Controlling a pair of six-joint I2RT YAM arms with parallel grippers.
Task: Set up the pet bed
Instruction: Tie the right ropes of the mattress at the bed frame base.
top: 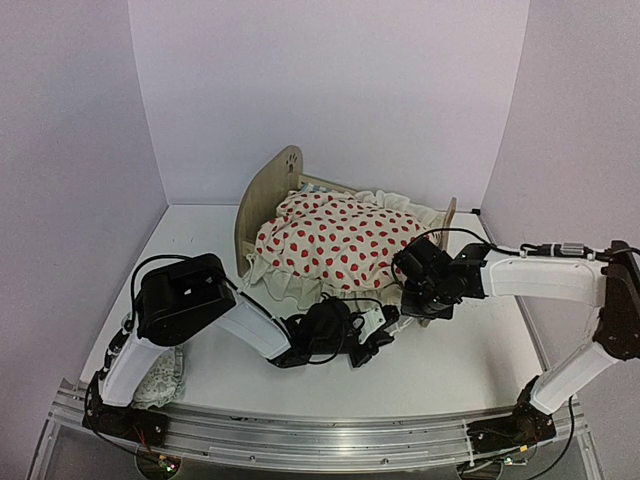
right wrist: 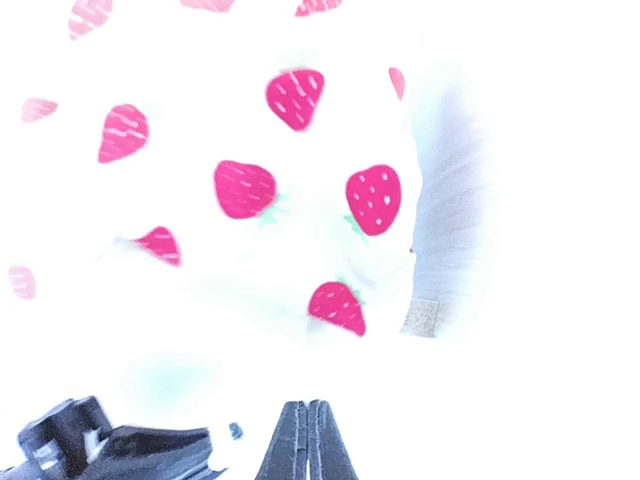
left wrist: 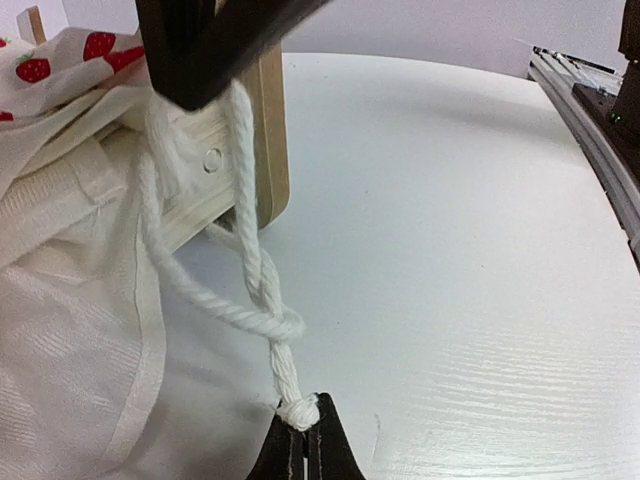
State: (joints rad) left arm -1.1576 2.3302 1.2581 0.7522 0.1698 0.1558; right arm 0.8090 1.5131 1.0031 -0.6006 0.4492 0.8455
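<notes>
At the left pincer (left wrist: 304, 448): shut to a seam, with the knotted tip of the cord (left wrist: 283, 372) nipped at the very ends of the fingers, by the look of the wrist view. Just ahead, twisted into a loose loop and running up to a wooden end post of the bed (left wrist: 268, 130). Left of that, against the post, the pale hem of the blanket (left wrist: 70, 300). Right of it, bare table (left wrist: 480, 250).

At the right pincer (right wrist: 305, 445): also shut, with nothing visibly held. Close over the strawberry print, but too washed out by glare to judge contact. Seen from above, just beyond the left pincer and a little right, at the foot end.

Further out: bed upright beyond both pincers, headboard far left, blanket heaped over it and spilling past the near rail. Well behind the left pincer, by the arm's base, a small pale pillow (top: 160, 380), off the bed.

Step in hand, probably: drawing the cord clear. Keep the pinch on the knot, not the strands. Pull slowly, low along the table, away from the post. Watch the loop, likely to cinch. Steady the frame with the right pincer against sliding. Avoid catching the hem.
</notes>
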